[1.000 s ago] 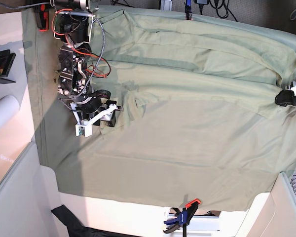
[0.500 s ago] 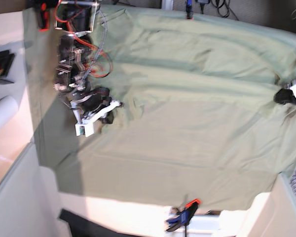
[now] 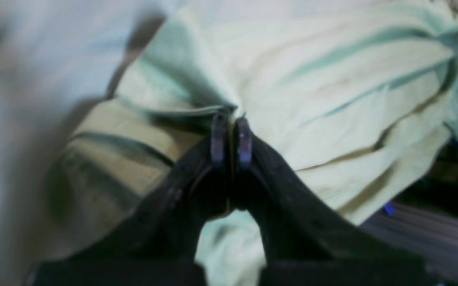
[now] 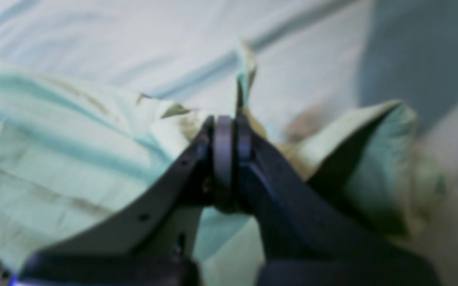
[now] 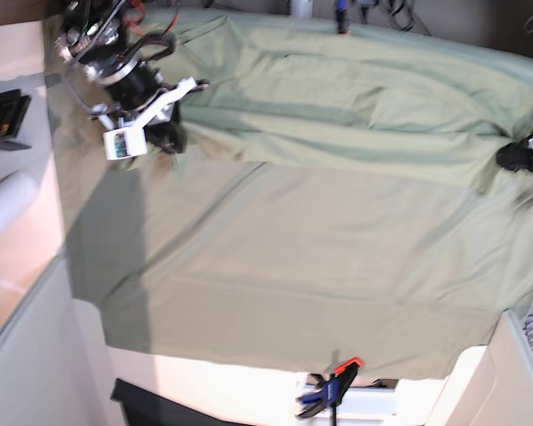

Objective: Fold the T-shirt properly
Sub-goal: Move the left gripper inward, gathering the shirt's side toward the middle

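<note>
Left wrist view: two dark fingers of the left gripper point(image 3: 231, 137) are pressed together, pinching a gathered fold of the pale green T-shirt point(image 3: 332, 99). Creases fan out from the pinch across the shirt toward the upper right. Blurred, greyer cloth point(image 3: 26, 79) fills the left side.

Right wrist view: the right gripper point(image 4: 229, 139) has its jaws pressed together on a bunched edge of the T-shirt point(image 4: 54, 151), with a small peak of fabric standing up just above the tips. The shirt spreads to the left and right of the fingers; the paler cloth point(image 4: 133, 39) lies behind it.

Base view: the T-shirt point(image 5: 355, 106) lies as a long wrinkled band across the upper part of the larger green cloth point(image 5: 320, 284). The right gripper point(image 5: 164, 133) holds the shirt's left end, and the left gripper point(image 5: 518, 158) holds its right end at the frame's edge. A blue and orange clamp point(image 5: 330, 387) sits at the cloth's lower edge.
</note>
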You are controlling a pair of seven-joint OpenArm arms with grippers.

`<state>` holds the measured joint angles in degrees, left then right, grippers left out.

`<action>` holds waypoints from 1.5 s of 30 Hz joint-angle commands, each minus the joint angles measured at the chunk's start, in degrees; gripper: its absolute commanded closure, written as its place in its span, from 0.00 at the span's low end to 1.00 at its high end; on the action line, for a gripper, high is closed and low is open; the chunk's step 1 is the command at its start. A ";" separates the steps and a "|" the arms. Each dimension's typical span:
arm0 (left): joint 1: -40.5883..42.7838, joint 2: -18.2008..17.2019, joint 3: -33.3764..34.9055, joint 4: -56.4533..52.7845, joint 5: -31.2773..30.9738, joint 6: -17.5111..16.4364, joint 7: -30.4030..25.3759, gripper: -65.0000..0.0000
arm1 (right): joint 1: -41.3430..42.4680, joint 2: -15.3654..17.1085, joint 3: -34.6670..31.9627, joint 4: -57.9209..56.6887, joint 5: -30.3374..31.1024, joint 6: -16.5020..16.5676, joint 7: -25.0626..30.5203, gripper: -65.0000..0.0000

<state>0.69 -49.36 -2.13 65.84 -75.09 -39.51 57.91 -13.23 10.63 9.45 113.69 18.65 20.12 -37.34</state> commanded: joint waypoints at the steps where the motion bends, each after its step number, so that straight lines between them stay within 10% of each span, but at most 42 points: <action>1: 0.20 -2.14 -1.68 0.63 -1.03 -0.49 -0.44 1.00 | -1.14 0.83 1.20 2.58 1.40 0.24 1.46 1.00; 13: 5.88 -2.32 -8.24 0.66 -7.10 -0.49 1.92 1.00 | -10.01 0.92 8.31 7.08 3.63 0.22 1.27 1.00; 16: 5.88 -2.32 -8.24 0.63 -7.37 -0.49 1.92 0.78 | -10.80 0.92 8.33 6.97 3.17 0.24 1.05 0.98; 21: 6.03 -2.34 -9.07 0.63 -6.29 -0.49 0.90 0.49 | -11.37 0.61 8.33 6.95 1.77 0.17 1.07 0.39; 32: 8.46 -0.17 -14.56 0.57 8.04 -0.28 -5.68 0.49 | -11.21 0.61 8.33 6.95 1.75 0.13 1.46 0.39; 45: 10.93 4.35 -14.49 0.57 5.46 -0.49 -3.91 0.49 | -11.21 0.61 8.33 6.95 1.95 0.11 1.49 0.39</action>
<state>11.90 -43.64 -16.16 65.82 -69.04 -39.46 53.52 -24.60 10.79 17.41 119.72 19.92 20.32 -37.34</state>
